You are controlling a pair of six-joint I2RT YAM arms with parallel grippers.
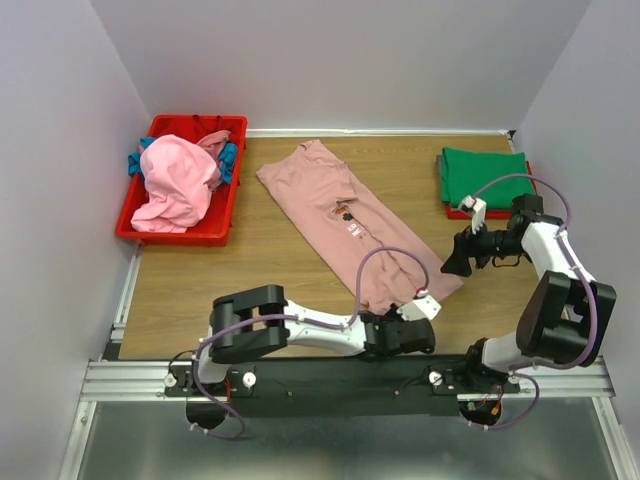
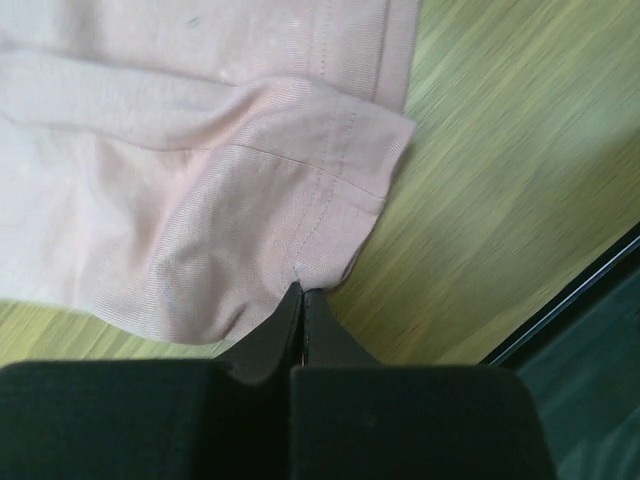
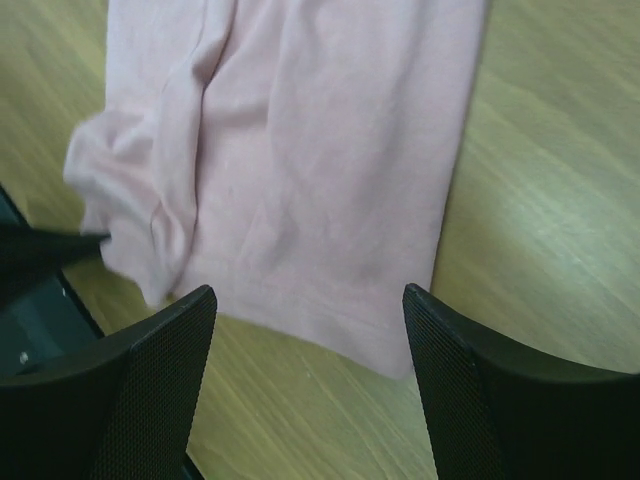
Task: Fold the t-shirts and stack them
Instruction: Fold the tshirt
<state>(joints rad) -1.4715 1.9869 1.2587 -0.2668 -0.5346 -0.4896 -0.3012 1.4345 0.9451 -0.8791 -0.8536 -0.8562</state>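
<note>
A dusty-pink t-shirt [image 1: 355, 220], folded into a long strip, lies diagonally across the middle of the wooden table. My left gripper [image 1: 385, 322] is at its near hem corner, low on the table. In the left wrist view the gripper [image 2: 302, 292] is shut on that puckered hem corner [image 2: 330, 240]. My right gripper [image 1: 450, 262] hovers at the hem's other corner. It stands open [image 3: 308, 295], with nothing between its fingers, and the hem [image 3: 330, 320] lies just beyond them. A green t-shirt [image 1: 485, 175] lies folded in a shallow red tray [image 1: 455, 212] at the back right.
A red plastic bin [image 1: 215, 228] at the back left holds a heap with a brighter pink t-shirt [image 1: 178, 180] and blue cloth [image 1: 229, 160]. Grey walls close in the table on three sides. A metal rail [image 1: 350, 372] runs along the near edge.
</note>
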